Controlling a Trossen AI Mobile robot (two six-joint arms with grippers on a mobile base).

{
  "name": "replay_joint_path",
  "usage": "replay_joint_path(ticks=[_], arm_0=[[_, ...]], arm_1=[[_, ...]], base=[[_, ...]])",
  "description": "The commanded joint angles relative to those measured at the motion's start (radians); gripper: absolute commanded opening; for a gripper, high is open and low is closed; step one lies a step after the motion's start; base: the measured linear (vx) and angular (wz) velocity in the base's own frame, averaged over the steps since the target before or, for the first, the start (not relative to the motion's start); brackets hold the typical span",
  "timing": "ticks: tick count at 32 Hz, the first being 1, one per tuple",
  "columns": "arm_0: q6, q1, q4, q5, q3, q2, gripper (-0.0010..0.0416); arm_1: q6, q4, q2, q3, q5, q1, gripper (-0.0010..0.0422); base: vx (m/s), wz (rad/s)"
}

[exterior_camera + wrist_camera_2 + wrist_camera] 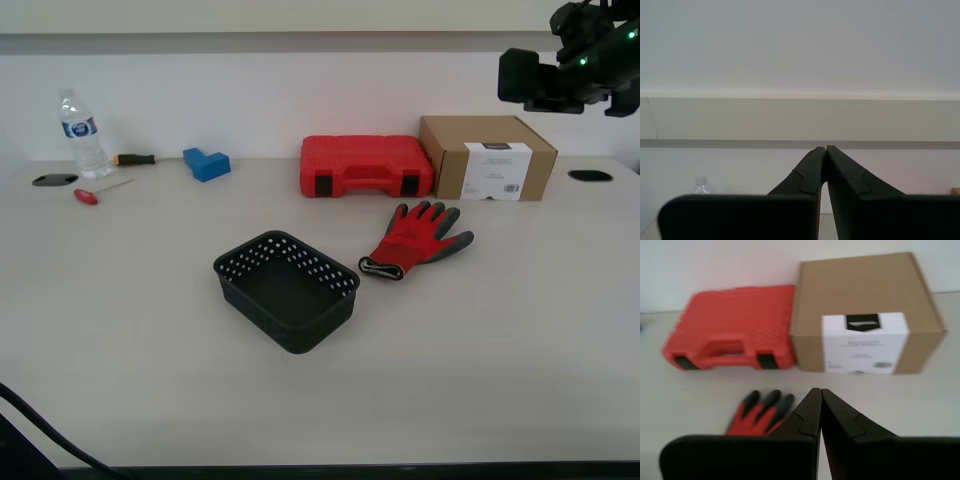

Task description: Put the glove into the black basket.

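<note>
The red glove [418, 238] lies flat on the table, dark grey fingertips toward the red tool case, cuff toward the black basket [322, 322]. The basket stands empty just to the exterior view's left of the glove. My first gripper [820, 390] is shut and empty, held above the table; the glove's fingertips [765, 407] show just beside its fingers. My second gripper [826, 147] is shut and empty, raised and facing the wall. A dark arm [565, 60] hangs high at the exterior view's top right.
A red tool case [365, 165] and a brown cardboard box [487, 157] stand behind the glove; both show in the first wrist view, case [735, 327] and box [865, 310]. A water bottle [80, 135], a blue block [206, 163] and a red-handled screwdriver [90, 195] lie at the far left.
</note>
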Motion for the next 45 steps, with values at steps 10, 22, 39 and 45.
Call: replay_joint_path(ticks=[10,22,39,45], arm_0=[[-0.046,0.116,-0.444,-0.146,0.395,0.417,0.0001],[-0.124,0.127,-0.784,-0.163,0.710,0.689,0.0055],[-0.003,0.130,-0.757,0.002,0.869,0.737,0.0276],[0.050,0.138,-0.871,0.003,0.963,0.849,0.0275]], arm_1=[[0.000,0.003,0.000,0.000,-0.001,0.000,0.0000],[0.000,0.003,0.000,0.000,-0.001,0.000,0.0000],[0.000,0.003,0.000,0.000,-0.001,0.000,0.0000],[0.000,0.003,0.000,0.000,-0.001,0.000,0.0000]], base=[[0.000,0.000],[0.000,0.000],[0.000,0.000],[0.000,0.000]])
